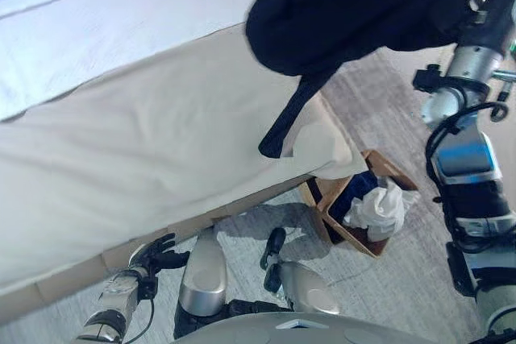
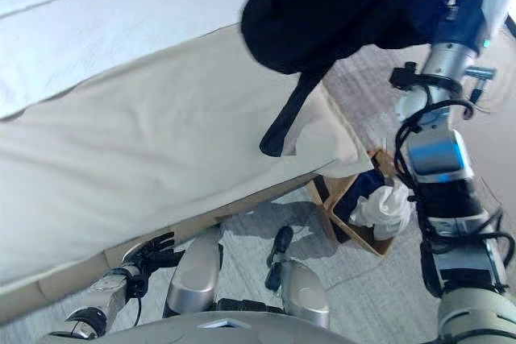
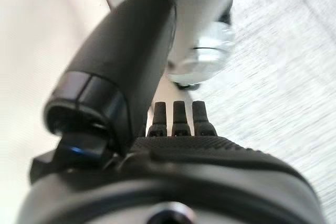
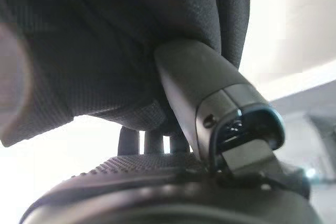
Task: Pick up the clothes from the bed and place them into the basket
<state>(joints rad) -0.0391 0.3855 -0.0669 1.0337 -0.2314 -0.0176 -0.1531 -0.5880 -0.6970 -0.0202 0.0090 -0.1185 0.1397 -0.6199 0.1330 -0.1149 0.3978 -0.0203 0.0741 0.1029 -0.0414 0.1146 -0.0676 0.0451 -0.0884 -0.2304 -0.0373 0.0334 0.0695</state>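
Observation:
A black garment (image 1: 363, 6) hangs in the air over the bed's right corner, with a dark strap (image 1: 282, 122) dangling down to the beige cover. My right hand (image 4: 157, 182) is shut on it: in the right wrist view the thumb (image 4: 199, 82) presses the black cloth (image 4: 105, 40) against the fingers. The brown basket (image 1: 355, 239) stands on the floor below the bed's corner, holding a white cloth (image 1: 379, 207) and a dark blue one (image 1: 359, 187). My left hand (image 1: 157, 254) hangs low beside the bed's edge, open and empty.
The bed (image 1: 161, 142) has a beige cover, with white bedding (image 1: 97, 22) further back. Grey carpet (image 1: 403, 296) lies around the basket. The bed's wooden base (image 1: 242, 211) runs along the floor.

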